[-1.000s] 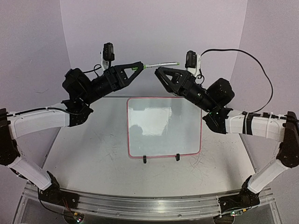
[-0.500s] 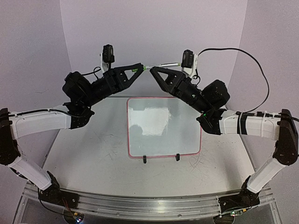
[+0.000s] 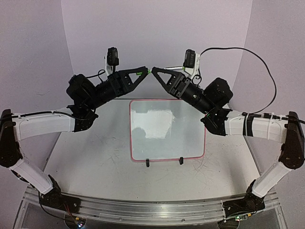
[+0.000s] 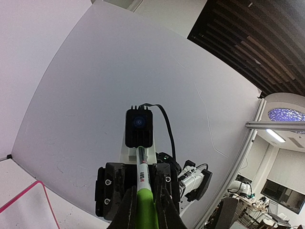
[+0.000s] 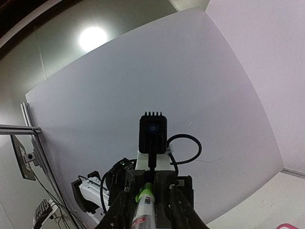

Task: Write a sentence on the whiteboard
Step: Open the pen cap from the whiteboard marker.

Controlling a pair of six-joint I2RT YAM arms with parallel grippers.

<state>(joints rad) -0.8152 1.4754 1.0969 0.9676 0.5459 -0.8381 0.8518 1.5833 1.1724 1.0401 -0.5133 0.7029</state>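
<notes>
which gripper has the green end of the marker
The left gripper: its fingers pinch the green end of the marker, while the right gripper only flanks the white barrel.

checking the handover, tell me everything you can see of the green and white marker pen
The green and white marker pen is a slim plastic-looking stick with a bright green end, then a white barrel with a red printed label. It is held up in the air, roughly level, bridging the two arms. The left gripper is shut on its green end. The barrel runs between the fingers of the right gripper; whether they press on it cannot be told. From above, only a small green bit shows.
</notes>
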